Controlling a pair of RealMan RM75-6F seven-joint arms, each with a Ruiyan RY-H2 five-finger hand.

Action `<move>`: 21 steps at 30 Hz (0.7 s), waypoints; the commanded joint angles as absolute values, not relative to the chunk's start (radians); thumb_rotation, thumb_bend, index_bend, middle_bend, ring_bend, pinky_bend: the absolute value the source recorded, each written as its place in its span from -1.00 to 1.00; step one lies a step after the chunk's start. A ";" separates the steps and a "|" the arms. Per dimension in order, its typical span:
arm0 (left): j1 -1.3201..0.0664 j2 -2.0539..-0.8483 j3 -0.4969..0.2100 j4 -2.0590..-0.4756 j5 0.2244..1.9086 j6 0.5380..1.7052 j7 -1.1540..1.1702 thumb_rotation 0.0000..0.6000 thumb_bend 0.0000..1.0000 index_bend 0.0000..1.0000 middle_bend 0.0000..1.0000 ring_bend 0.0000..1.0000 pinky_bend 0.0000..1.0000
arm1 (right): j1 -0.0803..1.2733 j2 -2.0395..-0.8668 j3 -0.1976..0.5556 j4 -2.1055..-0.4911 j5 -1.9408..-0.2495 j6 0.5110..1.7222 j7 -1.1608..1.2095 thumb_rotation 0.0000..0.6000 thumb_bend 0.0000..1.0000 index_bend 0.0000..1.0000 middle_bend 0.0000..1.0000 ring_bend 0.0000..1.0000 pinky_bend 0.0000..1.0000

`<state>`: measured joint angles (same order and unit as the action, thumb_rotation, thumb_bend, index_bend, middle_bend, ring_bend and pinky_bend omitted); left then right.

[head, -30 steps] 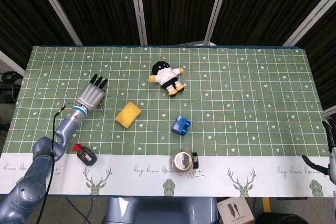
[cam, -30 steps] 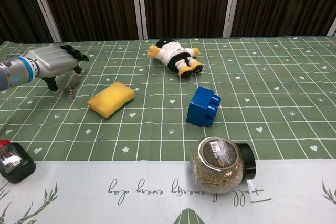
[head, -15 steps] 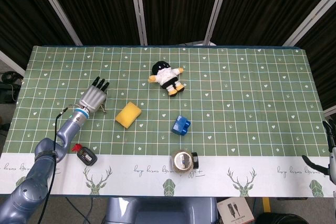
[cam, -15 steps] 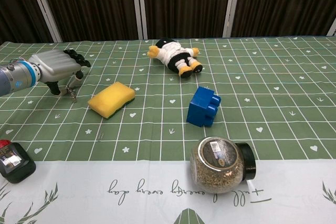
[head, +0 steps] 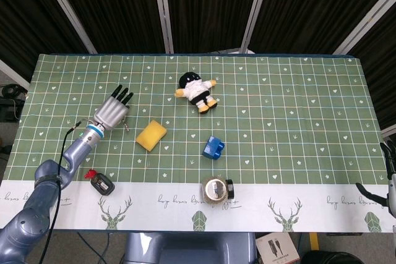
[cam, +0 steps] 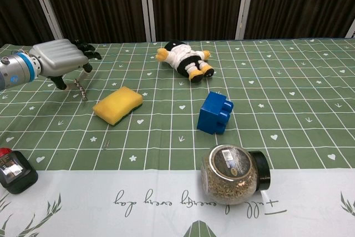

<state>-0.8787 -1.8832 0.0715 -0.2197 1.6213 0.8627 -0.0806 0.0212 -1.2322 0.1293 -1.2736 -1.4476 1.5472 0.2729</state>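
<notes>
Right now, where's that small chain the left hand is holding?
The chain dangles under the left hand, at the left of both views, just left of the yellow sponge.

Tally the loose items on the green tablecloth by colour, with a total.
Yellow: 1, sponge
Blue: 1, block
Black and white: 1, plush toy
Clear with black lid: 1, jar
Black with red: 1, small bottle
Silver: 1, small chain under the left hand
Total: 6

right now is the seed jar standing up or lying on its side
On its side. In the chest view the jar lies on the cloth with its black lid facing right, not up.
</notes>
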 commanded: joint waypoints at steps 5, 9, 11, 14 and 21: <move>-0.907 -1.758 0.133 -0.312 1.719 1.101 0.001 1.00 -0.23 0.18 -0.85 -1.00 -0.99 | 0.021 -1.231 0.133 -1.274 -1.441 1.543 0.279 1.00 -0.81 -0.82 -1.00 -1.00 -0.84; -0.928 -1.695 0.175 -0.361 1.793 1.245 0.086 1.00 -0.22 0.18 -0.82 -1.00 -0.99 | 0.021 -1.231 0.136 -1.283 -1.431 1.535 0.292 1.00 -0.81 -0.82 -1.00 -1.00 -0.84; -0.940 -1.664 0.192 -0.393 1.827 1.299 0.139 1.00 -0.22 0.18 -0.81 -1.00 -0.99 | 0.022 -1.230 0.139 -1.288 -1.427 1.533 0.298 1.00 -0.81 -0.82 -1.00 -1.00 -0.84; -0.959 -1.629 0.209 -0.445 1.864 1.339 0.203 1.00 -0.22 0.18 -0.81 -1.00 -0.99 | 0.025 -1.232 0.141 -1.288 -1.428 1.531 0.296 1.00 -0.81 -0.82 -1.00 -1.00 -0.84; -1.009 -1.540 0.217 -0.650 1.923 1.352 0.394 1.00 -0.17 0.19 -0.78 -1.00 -0.99 | 0.027 -1.234 0.139 -1.290 -1.437 1.535 0.293 1.00 -0.81 -0.82 -1.00 -1.00 -0.84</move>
<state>-0.9835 -1.5805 0.2084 -0.5840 1.8929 1.3456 0.3301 0.0273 -1.2336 0.1387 -1.2902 -1.4367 1.5351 0.2928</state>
